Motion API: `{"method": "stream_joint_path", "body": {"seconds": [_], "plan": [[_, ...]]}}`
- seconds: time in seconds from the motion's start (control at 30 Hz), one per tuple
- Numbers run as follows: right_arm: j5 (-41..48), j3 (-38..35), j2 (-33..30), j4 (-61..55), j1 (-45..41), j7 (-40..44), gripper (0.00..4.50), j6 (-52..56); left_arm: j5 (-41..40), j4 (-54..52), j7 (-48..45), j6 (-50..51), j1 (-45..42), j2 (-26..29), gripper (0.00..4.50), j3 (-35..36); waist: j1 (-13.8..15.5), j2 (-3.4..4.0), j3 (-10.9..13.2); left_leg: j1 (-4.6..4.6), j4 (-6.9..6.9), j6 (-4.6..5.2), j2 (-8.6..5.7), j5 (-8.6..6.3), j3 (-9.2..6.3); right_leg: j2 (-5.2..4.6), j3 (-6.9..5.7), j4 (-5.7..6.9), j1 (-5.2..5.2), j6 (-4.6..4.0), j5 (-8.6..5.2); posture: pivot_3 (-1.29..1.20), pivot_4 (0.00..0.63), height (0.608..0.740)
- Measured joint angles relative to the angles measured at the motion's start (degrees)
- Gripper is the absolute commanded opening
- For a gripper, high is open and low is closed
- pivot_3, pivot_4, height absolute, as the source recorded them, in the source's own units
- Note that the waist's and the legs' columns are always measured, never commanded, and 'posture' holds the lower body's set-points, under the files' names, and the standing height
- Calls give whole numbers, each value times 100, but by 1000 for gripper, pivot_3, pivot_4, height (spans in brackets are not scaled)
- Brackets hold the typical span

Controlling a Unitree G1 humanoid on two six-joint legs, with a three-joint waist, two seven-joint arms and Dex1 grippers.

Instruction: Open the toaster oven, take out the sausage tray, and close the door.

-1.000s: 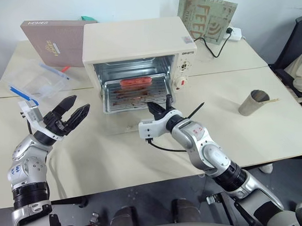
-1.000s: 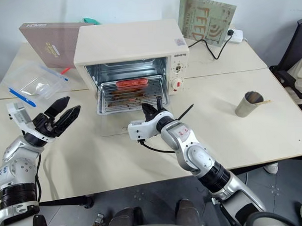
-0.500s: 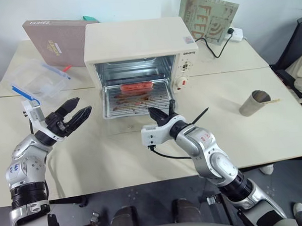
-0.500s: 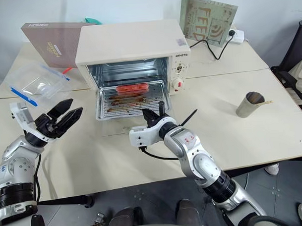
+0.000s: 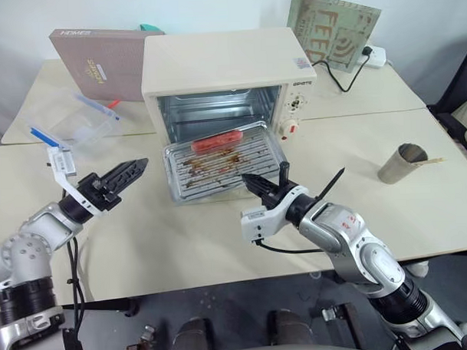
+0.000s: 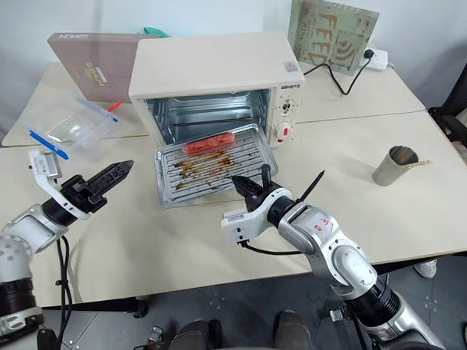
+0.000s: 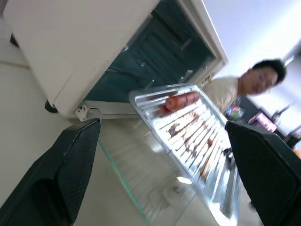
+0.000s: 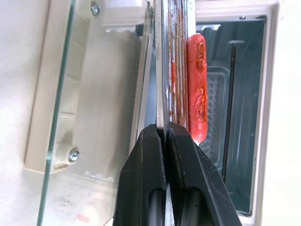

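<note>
Between the closed fingers of our right gripper [image 5: 264, 179] sits the near rim of the sausage tray [image 5: 222, 166], drawn mostly clear of the toaster oven [image 5: 224, 77] just beyond, above the door [image 8: 89, 94] lying flat. Our left gripper [image 5: 124, 176], fingers spread wide, hovers off to the tray's left over the worktop [image 5: 419, 207]. Beyond it lie a clear container [image 5: 70, 123] and a brown box [image 5: 99, 64].

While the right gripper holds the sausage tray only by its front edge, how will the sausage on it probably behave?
The sausage is round and lies loose at the back of the sausage tray, so it may roll if the tray tilts. Grease stains suggest a slippery surface. The right gripper pinches just the front rim, so tilting seems likely.
</note>
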Motion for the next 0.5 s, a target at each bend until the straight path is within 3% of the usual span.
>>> {"method": "stream_joint_path", "body": {"seconds": [0.2, 0.5], "plan": [[88, -104, 4, -1, -5, -13, 18, -256, -968, 484, 962, 1796, -525, -206, 4500, 181, 49, 0, 0, 1, 4, 0, 0, 0, -1, 1, 3, 1, 2, 0, 0, 0, 150, 740], [118, -244, 22, -3, -18, -10, 18, -400, -1690, 1118, 2194, 2366, -1025, -844, 4500, 612, 107, -2, -1, 3, 4, -1, -1, 0, 0, 1, 4, 1, 4, 0, 0, 0, 150, 740]]}}
